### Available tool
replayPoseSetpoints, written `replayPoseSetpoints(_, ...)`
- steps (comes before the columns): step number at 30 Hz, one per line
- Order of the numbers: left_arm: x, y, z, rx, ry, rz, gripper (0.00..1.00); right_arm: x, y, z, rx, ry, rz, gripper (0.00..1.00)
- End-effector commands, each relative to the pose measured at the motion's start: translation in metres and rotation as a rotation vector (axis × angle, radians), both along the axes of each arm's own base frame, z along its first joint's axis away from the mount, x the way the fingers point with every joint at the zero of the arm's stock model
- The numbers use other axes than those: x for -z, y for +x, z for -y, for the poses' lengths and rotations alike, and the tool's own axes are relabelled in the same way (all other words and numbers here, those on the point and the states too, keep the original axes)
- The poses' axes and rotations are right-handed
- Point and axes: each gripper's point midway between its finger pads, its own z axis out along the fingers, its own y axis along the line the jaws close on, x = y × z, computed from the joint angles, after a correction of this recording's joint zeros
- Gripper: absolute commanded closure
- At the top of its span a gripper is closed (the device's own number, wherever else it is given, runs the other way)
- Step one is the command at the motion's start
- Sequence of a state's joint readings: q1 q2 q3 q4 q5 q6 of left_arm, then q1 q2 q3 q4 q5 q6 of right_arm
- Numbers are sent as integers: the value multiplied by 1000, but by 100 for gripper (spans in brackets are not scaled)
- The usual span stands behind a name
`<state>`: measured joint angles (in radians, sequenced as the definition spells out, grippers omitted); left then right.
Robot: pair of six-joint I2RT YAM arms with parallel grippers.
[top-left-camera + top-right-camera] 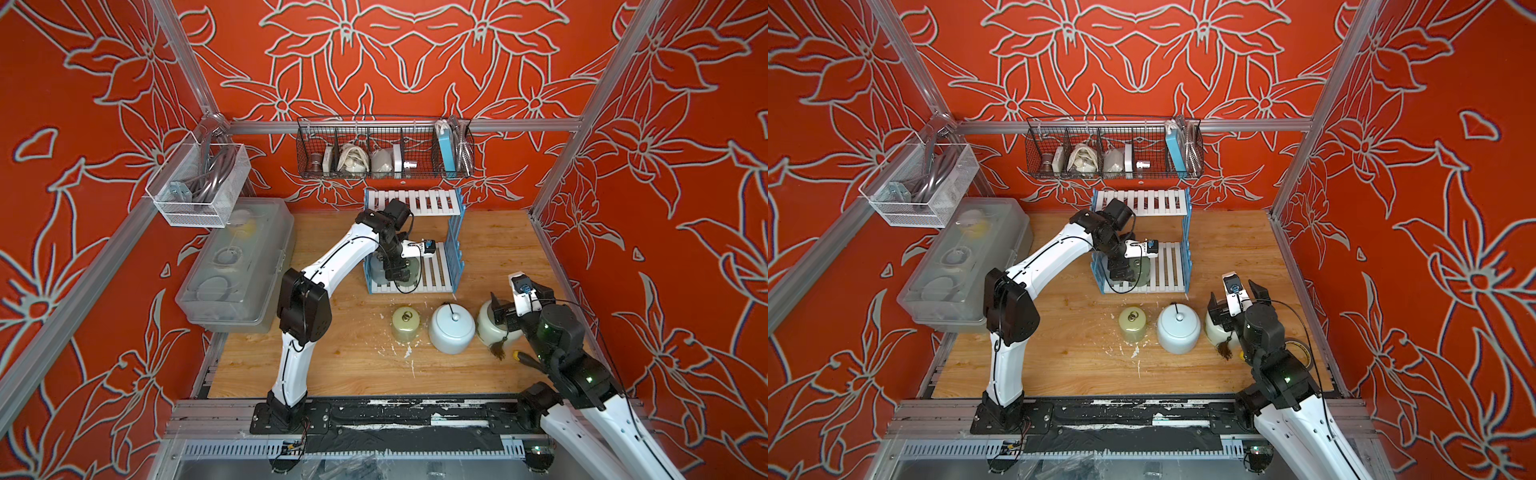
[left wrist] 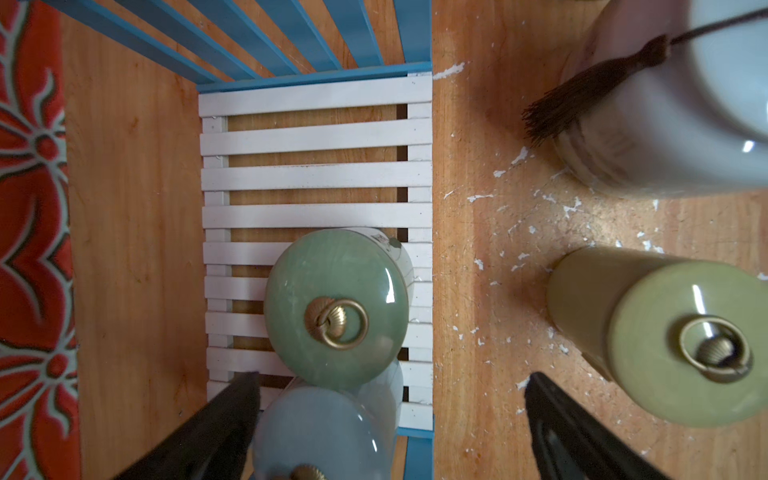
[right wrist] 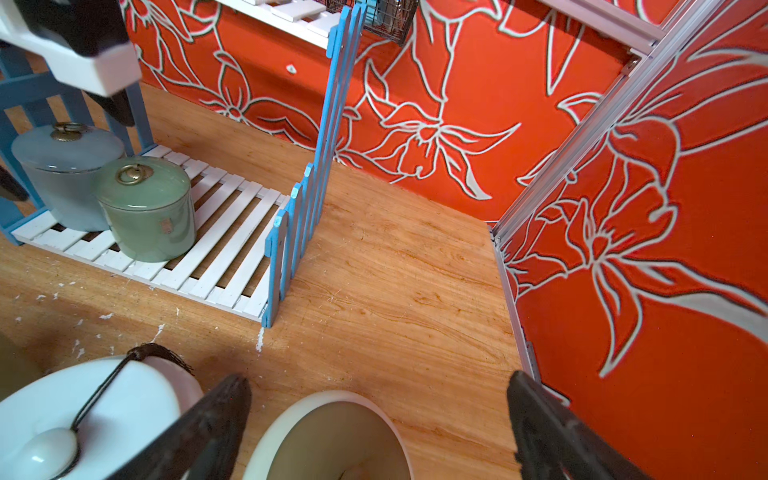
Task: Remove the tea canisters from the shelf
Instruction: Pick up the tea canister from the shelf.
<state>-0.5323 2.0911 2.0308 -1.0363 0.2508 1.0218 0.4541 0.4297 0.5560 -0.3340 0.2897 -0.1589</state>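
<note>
Two canisters stand on the shelf (image 2: 316, 137)
The left end effector (image 2: 391, 381), jaws apart, hangs over the grey-blue canister (image 2: 324, 428) touching the green canister (image 2: 336, 307), lower tier; the right end effector (image 3: 378, 380), apart, above the cream canister (image 1: 488, 328) on the desk (image 1: 353, 365); pale-blue canister (image 1: 451, 330), olive canister (image 1: 406, 326) beside it.

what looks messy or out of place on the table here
White flakes lie scattered on the wooden tabletop in front of the white-slatted, blue-sided shelf, near the olive ceramic canister with a ring lid. They look like chipped paint, though that is a guess. No canister in view is tipped.
</note>
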Motion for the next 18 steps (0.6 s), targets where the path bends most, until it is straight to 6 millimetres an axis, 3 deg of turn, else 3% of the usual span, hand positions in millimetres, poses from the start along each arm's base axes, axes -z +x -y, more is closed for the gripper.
replayPoseSetpoints(1,10,-1,1,-6,33,-32,1,-2,1,5,25,-6,24,0)
replayPoseSetpoints(10,33,23,6,-47,77,-26,1,-2,0,2,6,2,27,0)
replayPoseSetpoints(18,54,27,7,-60,97,-57,1,-2,-1,3,9,5,30,0)
